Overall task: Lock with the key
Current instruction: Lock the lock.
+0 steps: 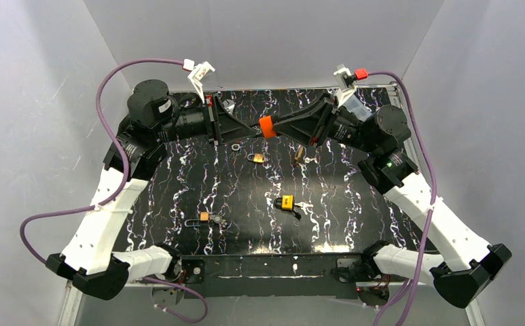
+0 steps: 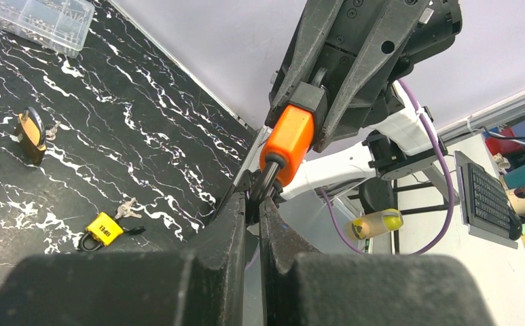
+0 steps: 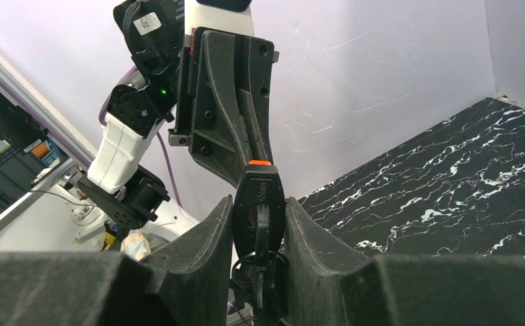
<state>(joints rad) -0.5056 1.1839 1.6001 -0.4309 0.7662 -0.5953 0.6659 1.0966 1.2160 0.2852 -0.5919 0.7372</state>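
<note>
**Q:** What do we see, from the largest element down?

**A:** We see a black, white-veined table [image 1: 178,183] enclosed by grey walls. The two arms meet tip to tip above its far middle.

**Q:** How do the pincers stand, and where is the lock?

**A:** The right gripper [image 3: 259,210] is clamped across the body of the orange padlock [image 2: 288,139]. The padlock is held in the air over the far middle of the table and touches no surface. The left gripper [image 2: 256,197] is closed tight on a slim dark part that projects from the padlock's orange end. We cannot tell whether that part is shackle or key. A ring of keys [image 3: 256,272] hangs at the padlock's other end, low between the right fingers.

**Q:** What smaller items do we note?

**A:** A clear plastic box [image 2: 32,20] sits near the table's far edge. Lying well apart on the table are a yellow padlock [image 1: 286,202] with a key [image 1: 304,204] just beside it, a brass padlock [image 1: 256,157], a second brass lock [image 1: 299,156] and a small orange lock [image 1: 205,217] with a long shackle.

**Q:** Is any writing legible?

**A:** In the right wrist view, the dark face of the held padlock reads "45mm". The yellow padlock carries dark digits that we cannot read with confidence.
</note>
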